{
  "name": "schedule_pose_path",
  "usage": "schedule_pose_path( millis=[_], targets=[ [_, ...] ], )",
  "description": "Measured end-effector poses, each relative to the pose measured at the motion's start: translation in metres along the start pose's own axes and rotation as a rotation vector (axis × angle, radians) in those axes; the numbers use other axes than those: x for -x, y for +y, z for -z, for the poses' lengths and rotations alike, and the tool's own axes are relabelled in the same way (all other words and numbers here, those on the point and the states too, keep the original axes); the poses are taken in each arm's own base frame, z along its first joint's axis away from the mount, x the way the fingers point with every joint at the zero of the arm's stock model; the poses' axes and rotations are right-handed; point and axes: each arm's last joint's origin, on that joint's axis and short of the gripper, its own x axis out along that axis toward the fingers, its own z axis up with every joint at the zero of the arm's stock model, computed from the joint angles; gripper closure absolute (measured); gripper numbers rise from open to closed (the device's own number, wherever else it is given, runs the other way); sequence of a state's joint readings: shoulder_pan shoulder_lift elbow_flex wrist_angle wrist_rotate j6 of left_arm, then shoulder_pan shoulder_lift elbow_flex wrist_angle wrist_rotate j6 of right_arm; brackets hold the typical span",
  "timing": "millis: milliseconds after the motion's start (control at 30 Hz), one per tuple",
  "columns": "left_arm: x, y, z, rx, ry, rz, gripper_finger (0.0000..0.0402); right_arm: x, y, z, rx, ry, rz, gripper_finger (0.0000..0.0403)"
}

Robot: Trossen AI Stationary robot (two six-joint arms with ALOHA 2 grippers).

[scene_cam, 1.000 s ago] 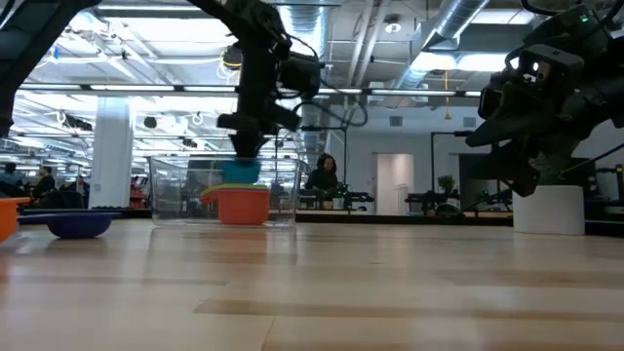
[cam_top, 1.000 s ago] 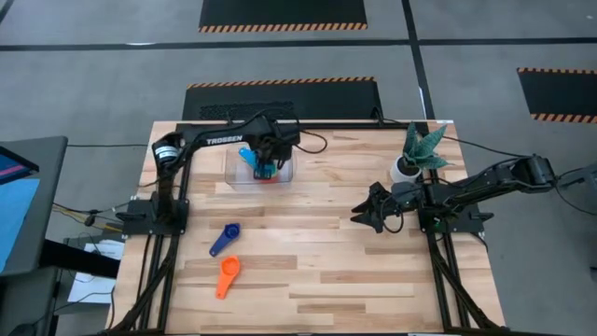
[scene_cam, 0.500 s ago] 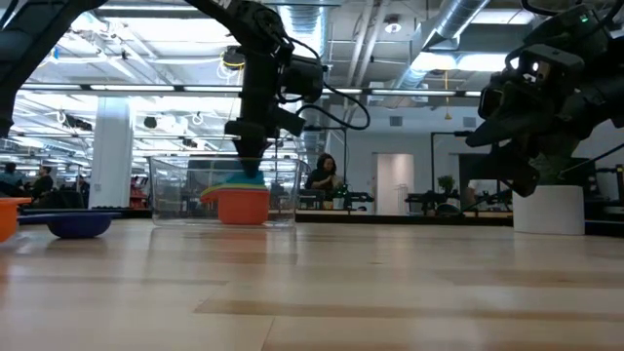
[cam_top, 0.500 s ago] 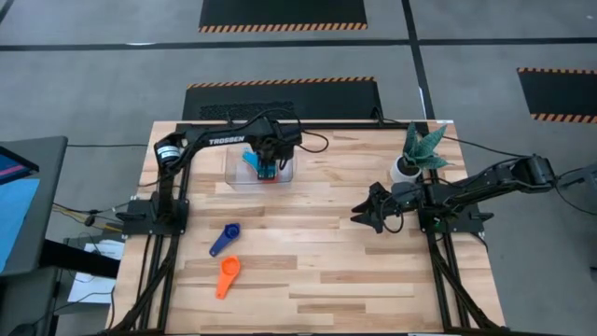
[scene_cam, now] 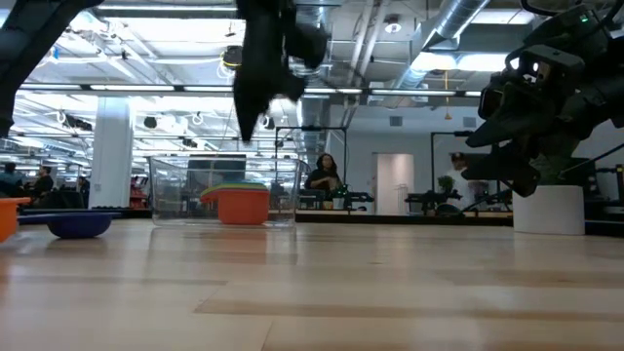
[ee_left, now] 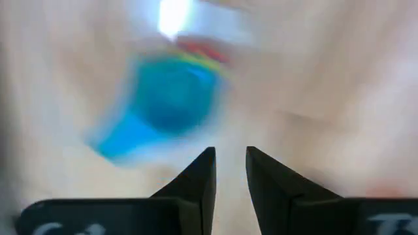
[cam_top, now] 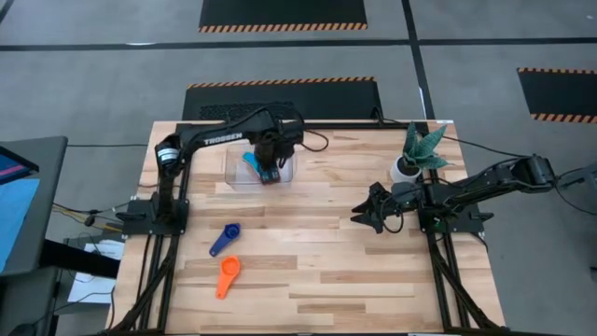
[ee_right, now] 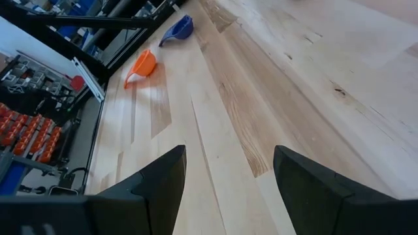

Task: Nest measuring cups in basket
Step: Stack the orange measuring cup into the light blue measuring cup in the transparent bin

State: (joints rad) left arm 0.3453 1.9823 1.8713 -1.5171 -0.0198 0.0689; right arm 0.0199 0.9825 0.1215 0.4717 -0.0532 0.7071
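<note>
Inside the clear basket (cam_top: 233,173) — stacked cups (scene_cam: 237,194), blue (ee_left: 166,98) topmost.

Left wrist view motion-blurred: light blue cup (ee_left: 166,98) smeared, red and yellow rims beneath barely readable. High view: left pincer (cam_top: 269,168) covers most of nested cups in basket (cam_top: 233,175). Low view: orange cup (scene_cam: 8,216) cut off at 9 o'clock edge.

White word TROSSEN on the left arm (cam_top: 219,137), at about 11 o'clock on the table in the high view, no other words or numbers can be read
</note>
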Motion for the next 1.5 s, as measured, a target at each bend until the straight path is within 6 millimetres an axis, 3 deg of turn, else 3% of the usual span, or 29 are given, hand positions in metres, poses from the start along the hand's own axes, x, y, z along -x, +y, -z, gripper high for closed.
schedule_pose_path(
  millis=[100, 200, 400, 533, 700, 933, 1067, 1200, 1500],
  targets=[
    [0.026, -0.026, 0.008, 0.226, -0.031, 0.19, 0.0329, 0.0, 0.0, 0.0, 0.0, 0.0, 0.0, 0.0148],
    [0.053, -0.055, 0.029, 0.167, -0.08, 0.274, 0.0329, 0.0, 0.0, 0.0, -0.001, 0.003, 0.002, 0.0148],
    [0.08, -0.117, 0.079, 0.085, -0.156, 0.191, 0.0329, 0.0, -0.002, 0.002, -0.005, 0.019, 0.017, 0.0148],
    [0.085, -0.151, 0.119, 0.094, -0.215, 0.111, 0.0329, 0.0, -0.002, 0.002, -0.005, 0.019, 0.016, 0.0148],
    [0.071, -0.183, 0.17, 0.19, -0.243, 0.011, 0.0329, 0.0, -0.002, 0.002, -0.004, 0.02, 0.017, 0.0148],
    [0.013, -0.217, 0.218, 0.509, -0.198, -0.052, 0.0329, 0.0, -0.002, 0.002, -0.002, 0.021, 0.018, 0.0148],
    [-0.022, -0.236, 0.221, 0.616, -0.225, 0.038, 0.0329, 0.0, -0.002, 0.002, -0.002, 0.021, 0.019, 0.0148],
    [-0.04, -0.249, 0.212, 0.672, -0.3, 0.192, 0.0329, 0.0, -0.002, 0.002, -0.002, 0.021, 0.019, 0.0148],
    [-0.072, -0.247, 0.212, 0.795, -0.317, 0.231, 0.0329, 0.0, -0.002, 0.002, -0.002, 0.022, 0.02, 0.0148]
  ],
)
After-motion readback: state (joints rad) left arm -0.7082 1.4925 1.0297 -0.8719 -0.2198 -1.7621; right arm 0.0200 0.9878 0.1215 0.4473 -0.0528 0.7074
